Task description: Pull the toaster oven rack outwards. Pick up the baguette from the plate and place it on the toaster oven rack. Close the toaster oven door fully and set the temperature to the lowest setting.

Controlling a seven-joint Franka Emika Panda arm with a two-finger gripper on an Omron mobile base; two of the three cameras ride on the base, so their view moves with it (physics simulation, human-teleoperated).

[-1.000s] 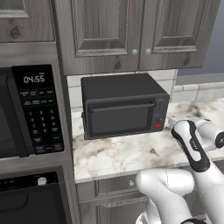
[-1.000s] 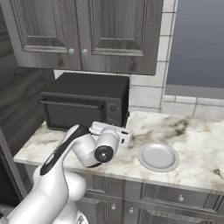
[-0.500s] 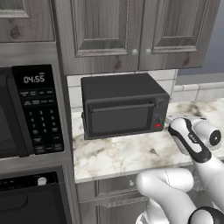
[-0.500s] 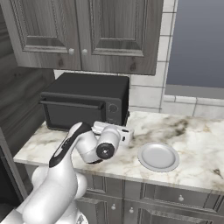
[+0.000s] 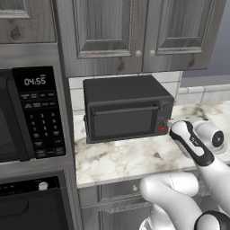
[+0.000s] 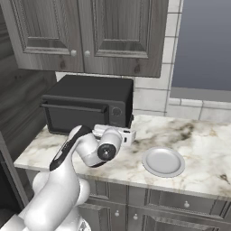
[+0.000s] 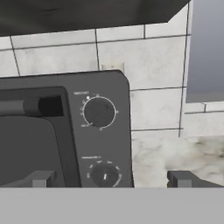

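At the far left of the left base view you have the large black microwave with keypad and digital clock (image 5: 31, 117) built into the cabinet column. Right of it, on the marbled white bench (image 5: 121, 159), stands the small matte black box-shaped toaster oven (image 5: 127, 108), pushed back near the tiled wall under the grey panelled wall cabinets (image 5: 134, 31). Its dark grey drop-down door (image 5: 123, 122) is up and shut, the thin bar handle (image 5: 123, 109) running along its top edge, so you cannot see the rack behind it. At the oven's right end sits the narrow control strip, with a round dial (image 5: 165, 106) at the top and a red light (image 5: 162, 129) low down.

Just right of that strip is your hand (image 7: 111, 178), held low over the bench in front of the oven's right corner. In the hand view its two dark fingertips (image 7: 39, 178) stand wide apart with nothing between them, so the hand is open and empty. The same view looks straight at the upper dial (image 7: 99, 112) and a second dial (image 7: 104, 175) below it.

Further right, in the right base view, the small round white plate (image 6: 163, 161) lies flat on the bench, apart from the oven (image 6: 90, 106) and beside the white arm (image 6: 79, 151). The plate's face looks bare; you cannot make out a baguette on it.
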